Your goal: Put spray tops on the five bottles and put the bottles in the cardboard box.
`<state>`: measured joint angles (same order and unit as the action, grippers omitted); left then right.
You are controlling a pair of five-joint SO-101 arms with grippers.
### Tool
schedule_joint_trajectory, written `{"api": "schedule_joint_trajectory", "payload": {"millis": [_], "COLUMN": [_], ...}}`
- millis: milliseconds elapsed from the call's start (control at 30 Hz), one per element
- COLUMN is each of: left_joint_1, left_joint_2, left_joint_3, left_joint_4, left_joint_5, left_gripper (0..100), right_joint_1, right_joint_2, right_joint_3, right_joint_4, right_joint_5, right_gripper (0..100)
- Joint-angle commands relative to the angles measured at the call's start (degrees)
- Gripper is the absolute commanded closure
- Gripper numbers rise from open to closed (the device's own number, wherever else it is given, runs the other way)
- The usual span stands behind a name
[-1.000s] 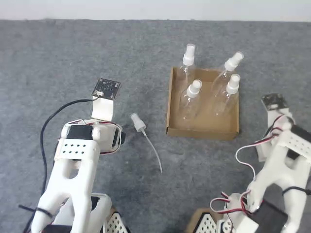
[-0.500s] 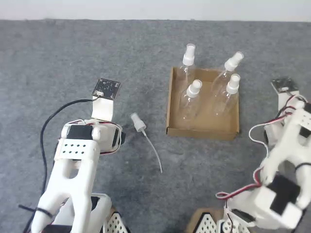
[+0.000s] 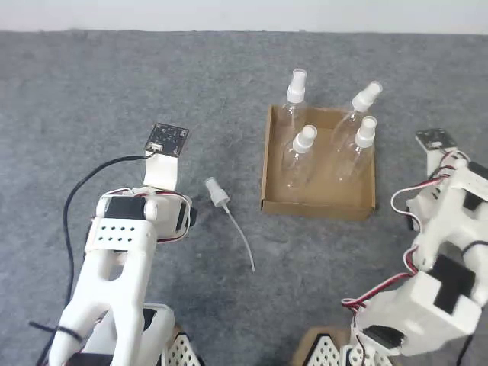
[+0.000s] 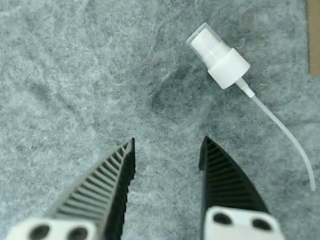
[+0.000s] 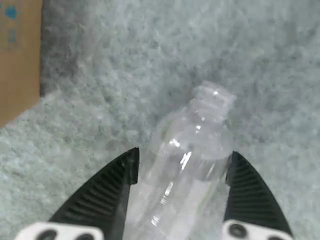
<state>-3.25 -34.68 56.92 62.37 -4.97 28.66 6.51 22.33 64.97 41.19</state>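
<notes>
Left gripper: jaws spread open; the loose spray top lies just ahead of the fingertips, untouched. Right gripper: jaws spread open astride the uncapped clear bottle, neck pointing forward; cardboard box ahead, off to one side.

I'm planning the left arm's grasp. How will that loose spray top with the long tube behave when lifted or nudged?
The spray top looks like a small plastic part, so it is probably very light. Its thin tube already curves, so it would likely flex and wag. Lying on its side with a round collar, it may roll if nudged.
</notes>
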Motion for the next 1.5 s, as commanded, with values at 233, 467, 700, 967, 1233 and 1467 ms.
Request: {"api": "schedule_joint_trajectory", "payload": {"millis": [233, 467, 700, 967, 1233, 1467], "left_joint_1": [0.09, 0.00, -0.09, 0.18, 2.02, 7.30], "left_joint_2": [-1.93, -1.93, -1.93, -2.37, -1.67, -1.05], "left_joint_3": [-0.13, -0.13, -0.13, -0.66, -7.08, -10.77], "left_joint_4": [-0.79, -0.79, -0.79, -0.97, -4.57, -5.98], "left_joint_5": [0.79, 0.79, 0.79, 0.88, 5.98, 14.42], "left_gripper": [80, 80, 80, 80, 81, 81], "right_joint_1": [-1.63, -1.54, -1.36, 0.40, 0.40, 0.75], "right_joint_2": [2.15, 1.98, 1.98, -4.00, -18.68, -29.85], "right_joint_3": [-3.52, -3.43, -3.34, -6.77, 2.55, 12.31], "right_joint_4": [-5.05, -4.97, -4.88, 4.26, 5.05, 5.05], "right_joint_5": [-5.45, -3.43, -3.16, 3.43, 3.69, 7.82], "right_gripper": [74.9, 75.0, 87.9, 99.4, 99.3, 99.3]}}
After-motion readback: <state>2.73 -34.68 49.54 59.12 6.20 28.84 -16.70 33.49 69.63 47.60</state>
